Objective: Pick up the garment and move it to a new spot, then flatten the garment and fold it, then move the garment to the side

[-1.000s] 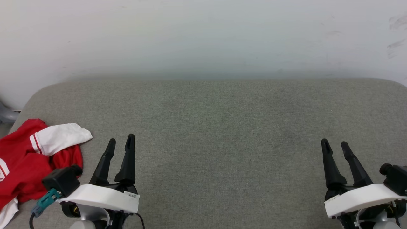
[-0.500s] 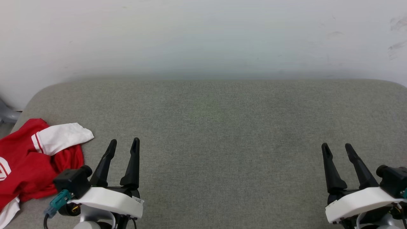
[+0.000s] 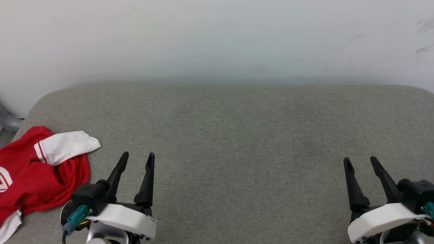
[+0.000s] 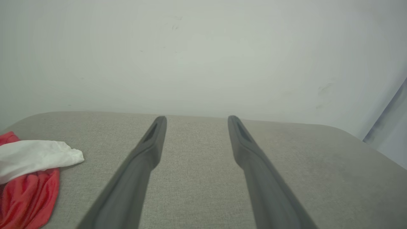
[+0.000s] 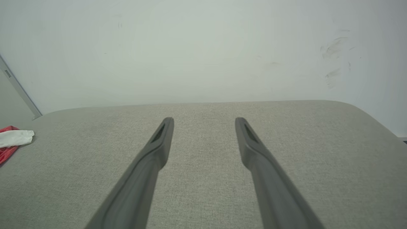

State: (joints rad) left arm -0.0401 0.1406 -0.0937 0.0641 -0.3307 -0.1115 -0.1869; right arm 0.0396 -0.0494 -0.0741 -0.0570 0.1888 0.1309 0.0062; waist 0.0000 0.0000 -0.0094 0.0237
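garment (image 3: 40,176) bunched at grey cushion (image 3: 237,135) left edge | left gripper (image 3: 138,158) spread, empty, beside it | right gripper (image 3: 360,162) spread, empty, near right edge

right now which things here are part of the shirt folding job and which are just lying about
Part of the job: red and white shirt, crumpled at far left; left gripper, open; right gripper, open; grey padded top.
Just there: white wall; grey object at left edge.
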